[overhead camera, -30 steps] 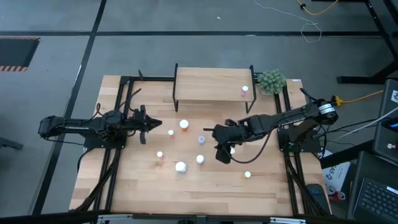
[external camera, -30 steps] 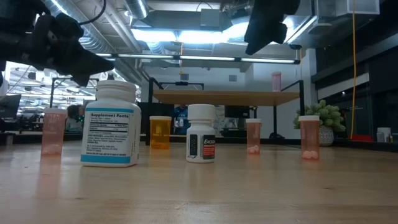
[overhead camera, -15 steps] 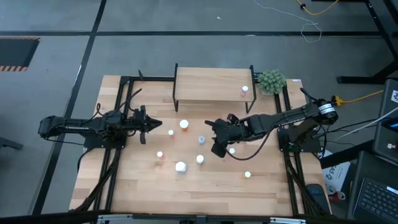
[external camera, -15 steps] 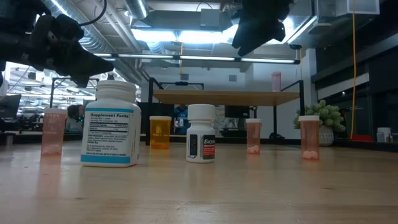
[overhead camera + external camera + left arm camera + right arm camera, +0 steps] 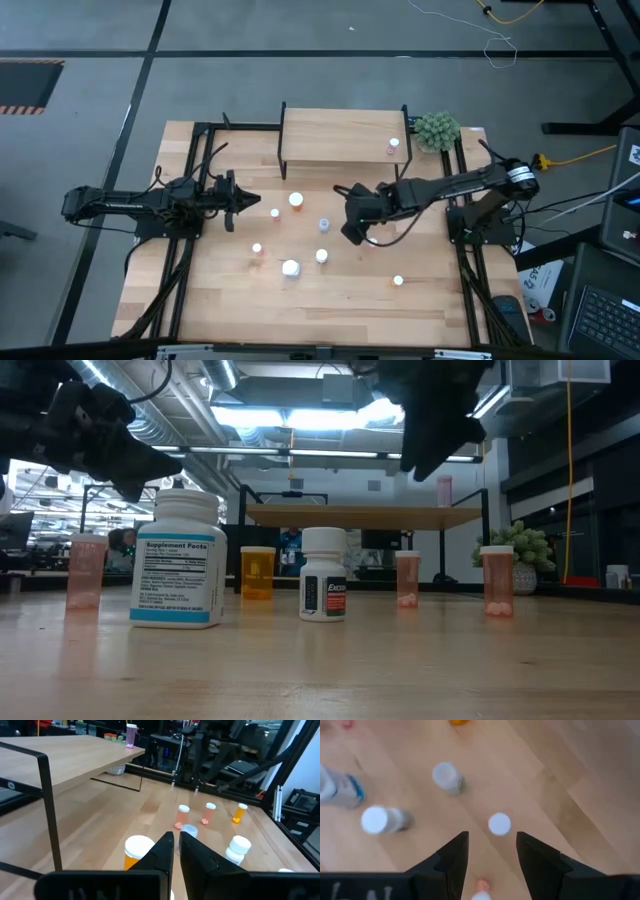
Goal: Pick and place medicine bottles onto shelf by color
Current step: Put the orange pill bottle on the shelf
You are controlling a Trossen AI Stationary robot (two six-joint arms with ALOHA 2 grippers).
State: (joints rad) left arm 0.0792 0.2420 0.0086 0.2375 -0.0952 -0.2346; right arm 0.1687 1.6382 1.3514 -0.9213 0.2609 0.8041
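Several small white-capped bottles stand on the table: an orange one (image 5: 296, 200), a pink one (image 5: 275, 212), a pale blue one (image 5: 324, 223), a small white one (image 5: 321, 256) and a large white one (image 5: 290, 267). The shelf (image 5: 340, 138) at the far edge carries one pink bottle (image 5: 393, 145). My right gripper (image 5: 350, 228) hangs open above mid-table and points down. In its wrist view the open gripper (image 5: 492, 837) hangs over a white cap (image 5: 499, 824) without touching it. My left gripper (image 5: 243, 200) is shut and empty, level above the table's left side, just short of the orange bottle (image 5: 137, 851).
A green plant (image 5: 437, 130) stands at the shelf's right end. Another orange bottle stands near the front right (image 5: 398, 281) and another pink one near the front left (image 5: 257, 248). In the low view the large white bottle (image 5: 180, 560) and the small white one (image 5: 323, 588) stand nearest.
My right gripper has moved a little toward the table's far edge and turned about above the bottles, staying open and empty. No bottle has moved.
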